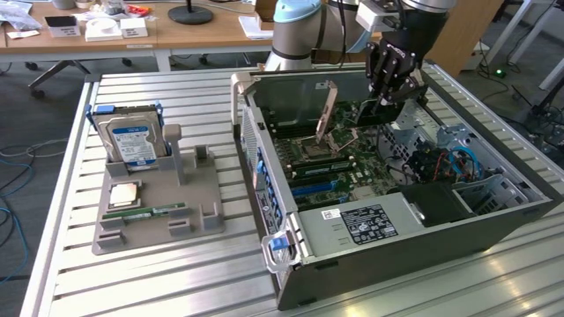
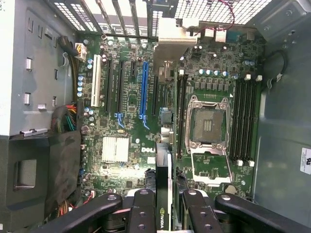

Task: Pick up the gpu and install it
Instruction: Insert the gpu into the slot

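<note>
I hold the gpu (image 2: 164,165) on edge between my jaws: a thin dark card with a small NVIDIA mark at the near end. Its long pale metal bracket (image 2: 171,41) lies toward the vented rear wall. The card stands over the motherboard (image 2: 116,145) inside the open case (image 1: 397,244).

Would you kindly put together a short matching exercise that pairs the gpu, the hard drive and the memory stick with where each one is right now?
Things:
1. gpu
2. hard drive
3. memory stick

Places:
A. lying flat on the grey holder
B. clamped in the gripper, inside the open computer case
C. standing upright in the grey holder

Pairs: 1-B, 2-C, 3-A.
</note>
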### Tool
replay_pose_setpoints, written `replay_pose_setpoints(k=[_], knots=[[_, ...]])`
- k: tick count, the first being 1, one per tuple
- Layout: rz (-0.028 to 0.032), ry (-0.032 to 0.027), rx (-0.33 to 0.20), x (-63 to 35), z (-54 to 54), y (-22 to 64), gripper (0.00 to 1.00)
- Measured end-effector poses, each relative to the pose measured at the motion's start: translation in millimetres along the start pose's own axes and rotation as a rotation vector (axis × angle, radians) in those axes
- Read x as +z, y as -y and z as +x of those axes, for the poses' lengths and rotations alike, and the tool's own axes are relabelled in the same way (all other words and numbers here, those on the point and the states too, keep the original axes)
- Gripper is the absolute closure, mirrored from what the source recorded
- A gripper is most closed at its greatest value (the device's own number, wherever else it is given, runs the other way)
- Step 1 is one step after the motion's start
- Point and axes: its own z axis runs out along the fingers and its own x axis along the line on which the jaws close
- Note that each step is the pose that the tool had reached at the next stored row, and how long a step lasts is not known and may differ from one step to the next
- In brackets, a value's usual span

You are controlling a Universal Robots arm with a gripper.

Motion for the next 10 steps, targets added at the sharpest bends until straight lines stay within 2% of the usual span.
replay_pose_setpoints(k=[10], knots=[[0.0001,0.0001,0.000,2.6,0.0,0.1,0.74]])
